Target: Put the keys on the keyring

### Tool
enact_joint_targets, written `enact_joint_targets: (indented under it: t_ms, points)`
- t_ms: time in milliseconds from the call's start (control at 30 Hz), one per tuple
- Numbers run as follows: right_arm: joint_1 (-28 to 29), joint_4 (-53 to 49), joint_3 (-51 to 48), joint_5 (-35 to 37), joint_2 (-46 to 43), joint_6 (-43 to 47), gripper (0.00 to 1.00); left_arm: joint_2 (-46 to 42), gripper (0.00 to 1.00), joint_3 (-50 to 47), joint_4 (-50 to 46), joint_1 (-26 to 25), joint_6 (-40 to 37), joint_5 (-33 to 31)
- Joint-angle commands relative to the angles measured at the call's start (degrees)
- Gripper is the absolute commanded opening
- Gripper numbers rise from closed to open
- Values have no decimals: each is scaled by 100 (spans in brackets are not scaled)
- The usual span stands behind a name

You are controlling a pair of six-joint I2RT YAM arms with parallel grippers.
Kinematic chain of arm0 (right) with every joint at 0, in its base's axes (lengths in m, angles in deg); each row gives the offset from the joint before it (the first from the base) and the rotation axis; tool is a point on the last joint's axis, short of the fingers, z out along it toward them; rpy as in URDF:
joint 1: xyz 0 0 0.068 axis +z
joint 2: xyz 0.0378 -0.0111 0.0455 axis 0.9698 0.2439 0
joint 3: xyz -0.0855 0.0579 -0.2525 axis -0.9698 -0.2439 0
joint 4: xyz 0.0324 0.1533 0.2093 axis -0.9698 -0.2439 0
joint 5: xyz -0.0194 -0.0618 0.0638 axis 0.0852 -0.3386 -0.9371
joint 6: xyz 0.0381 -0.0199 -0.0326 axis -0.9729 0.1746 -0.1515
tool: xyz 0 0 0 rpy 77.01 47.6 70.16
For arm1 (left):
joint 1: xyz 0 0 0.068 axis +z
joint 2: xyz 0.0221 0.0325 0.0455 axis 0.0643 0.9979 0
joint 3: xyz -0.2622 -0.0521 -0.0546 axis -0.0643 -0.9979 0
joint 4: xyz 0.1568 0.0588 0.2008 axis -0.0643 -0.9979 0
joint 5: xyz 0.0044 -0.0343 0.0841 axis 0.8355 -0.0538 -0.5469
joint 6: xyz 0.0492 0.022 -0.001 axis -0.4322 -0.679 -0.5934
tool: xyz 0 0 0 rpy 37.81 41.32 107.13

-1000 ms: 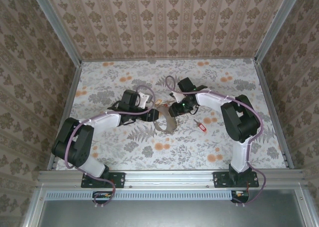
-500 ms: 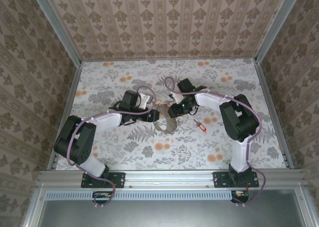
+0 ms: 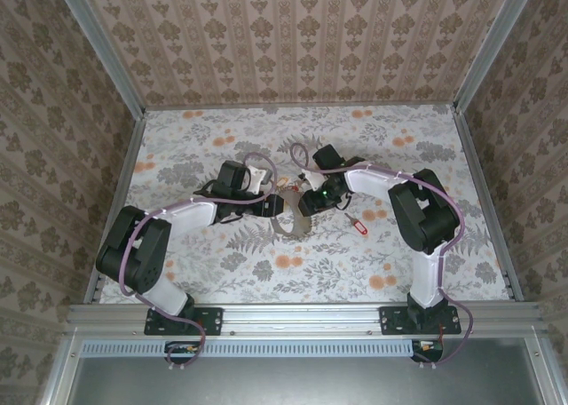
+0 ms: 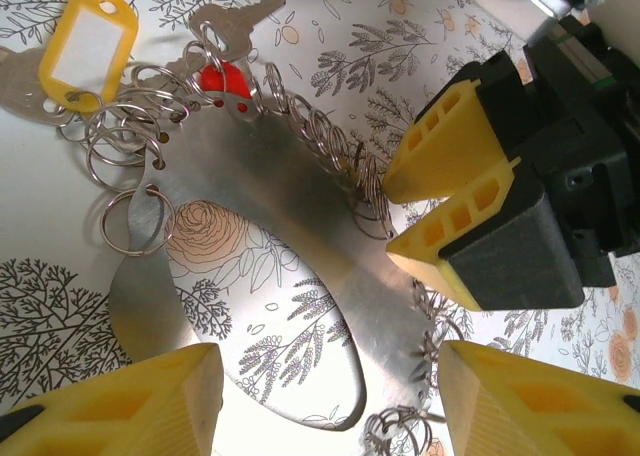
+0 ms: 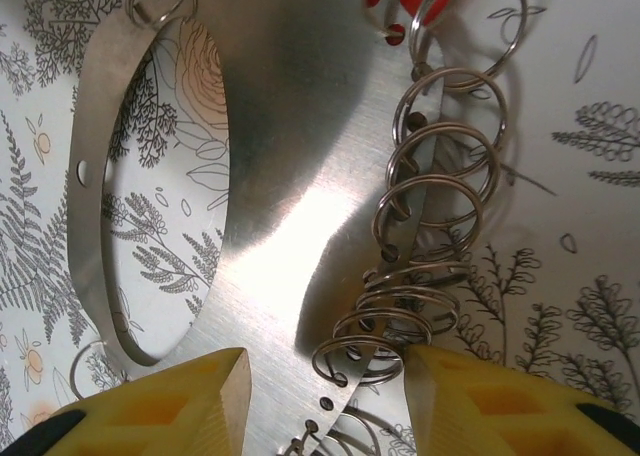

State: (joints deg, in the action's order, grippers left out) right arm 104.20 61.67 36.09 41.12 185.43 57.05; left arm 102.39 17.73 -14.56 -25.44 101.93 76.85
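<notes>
Just one keyring (image 4: 300, 206), one loose red key (image 3: 358, 225)

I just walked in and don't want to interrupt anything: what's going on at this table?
Two robot arms work over a flat brushed-metal oval band edged with small wire split rings. The left gripper hovers open above the band; the right gripper straddles its ringed edge, jaws apart. A small red-headed key lies loose on the floral table beside them, not yet on a ring.
</notes>
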Motion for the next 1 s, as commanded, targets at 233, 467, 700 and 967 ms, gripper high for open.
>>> enact_joint_targets:
  t_ms: [233, 467, 700, 967]
  points:
    - [124, 510, -741, -742, -844, -92, 44, -2, 57, -33, 81, 39, 84, 193]
    - [-485, 769, -1176, -858, -1436, -486, 46, 122, 49, 83, 57, -126, -4, 318]
    - [-747, 812, -1509, -584, -1702, -474, 48, 596, 46, 588, -309, -545, -400, 440]
    - [-558, 936, -1449, -743, -1397, -212, 48, 635, 41, 455, -176, -422, -212, 439]
